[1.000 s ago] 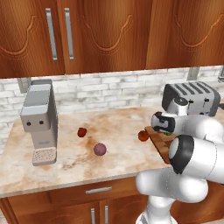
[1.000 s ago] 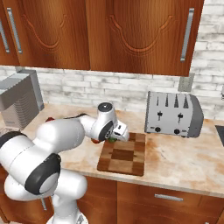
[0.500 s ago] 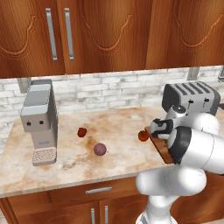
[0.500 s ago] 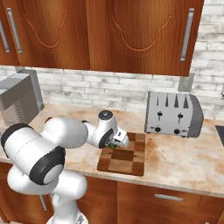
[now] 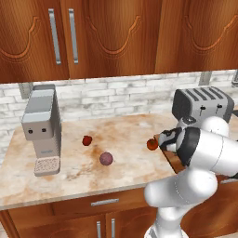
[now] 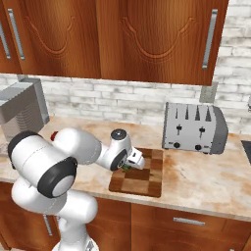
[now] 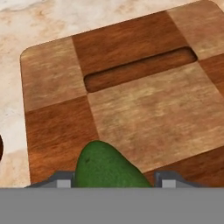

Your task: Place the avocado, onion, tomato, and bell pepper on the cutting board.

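**Gripper lowers the avocado to the cutting board**

Gripper sits low over the near left part of the cutting board. The arm has folded down and forward across the last second, bringing the hand from above the board almost onto it. Its jaws have begun to ease apart but remain closed around the avocado, which the hand view shows wedged between the two fingertips, its green body just above the wood. That suggests the first of four foods is about to be released.

On the counter to the left, the tomato rests just beside the board's edge. The onion and bell pepper lie well apart from the gripper, nearer the coffee machine.
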